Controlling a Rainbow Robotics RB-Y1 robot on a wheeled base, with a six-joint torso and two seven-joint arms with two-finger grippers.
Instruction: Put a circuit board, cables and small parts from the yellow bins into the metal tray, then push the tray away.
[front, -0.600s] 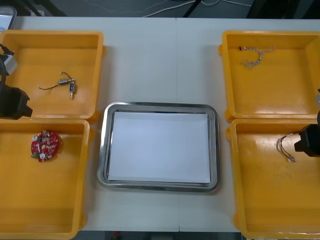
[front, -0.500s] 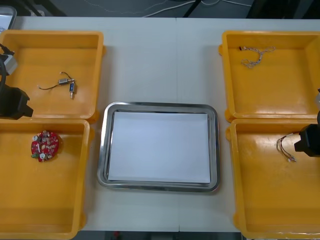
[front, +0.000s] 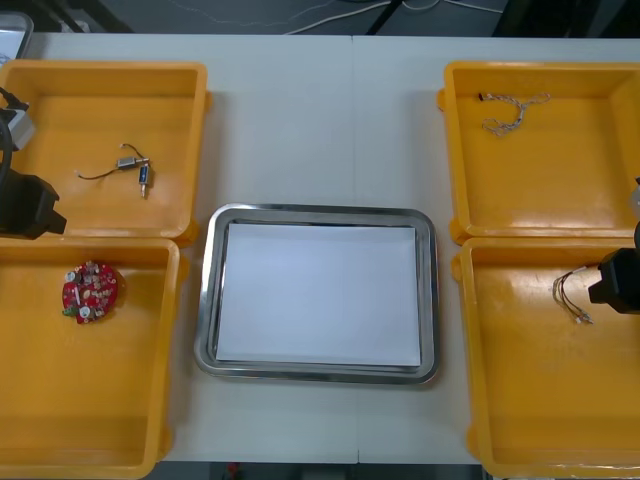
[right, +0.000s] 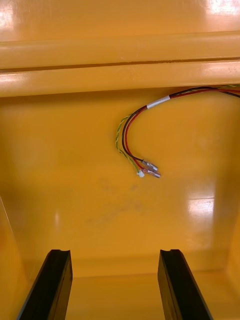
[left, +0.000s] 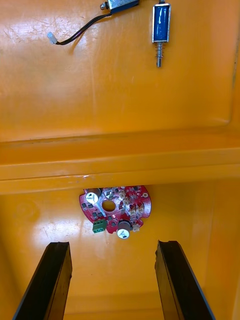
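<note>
bins (front: 95, 105) 4 | tray (front: 320, 211) 1 | board (front: 89, 291) 1 | cables (front: 512, 112) 2 | small metal parts (front: 128, 163) 2

Red and yellow cable (right: 122, 135), one end probably beneath right arm (front: 620, 282).

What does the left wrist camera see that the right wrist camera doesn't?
Left wrist: a round red circuit board just ahead of the left pincer and, past the yellow bins' wall, small metal parts and a black cable. Right wrist: a red and yellow cable ahead of the right pincer. Both: yellow bins, and an open black pincer.
</note>
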